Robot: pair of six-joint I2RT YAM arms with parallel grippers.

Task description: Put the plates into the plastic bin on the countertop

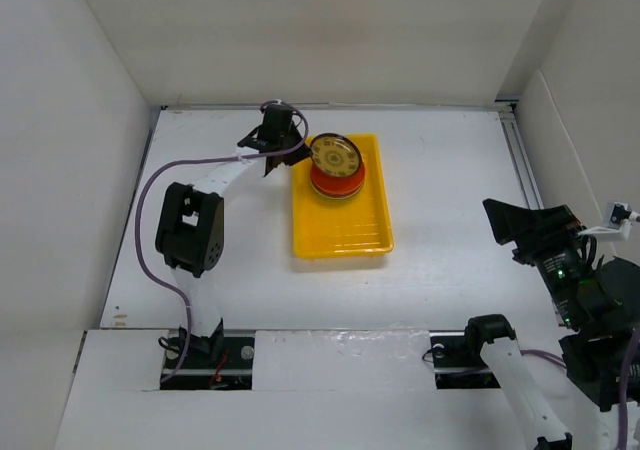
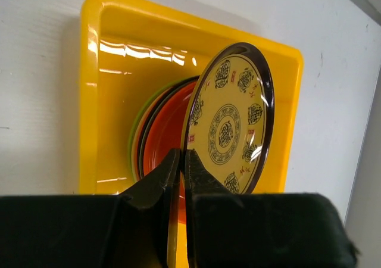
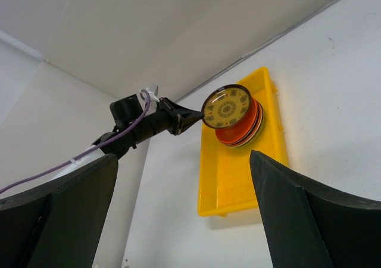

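The left gripper (image 2: 181, 161) is clamped on the rim of a gold patterned plate (image 1: 335, 155), holding it tilted over the stacked plates (image 1: 338, 185) at the yellow bin's (image 1: 340, 242) far end. Off to the right, the right gripper (image 3: 184, 220) gapes wide, empty.

The worktop (image 1: 450, 190) is a flat, plain white surface, boxed in by white walls (image 1: 60, 170) on the left, back and right. Lying flat on it is a shallow yellow plastic bin (image 1: 340, 228) with a rounded rim and ribbed floor. It sits near the middle and towards the back wall, long sides running near to far. Bare white shows all round the bin, which touches no wall. A grey strip (image 1: 519, 160) runs along the right edge.
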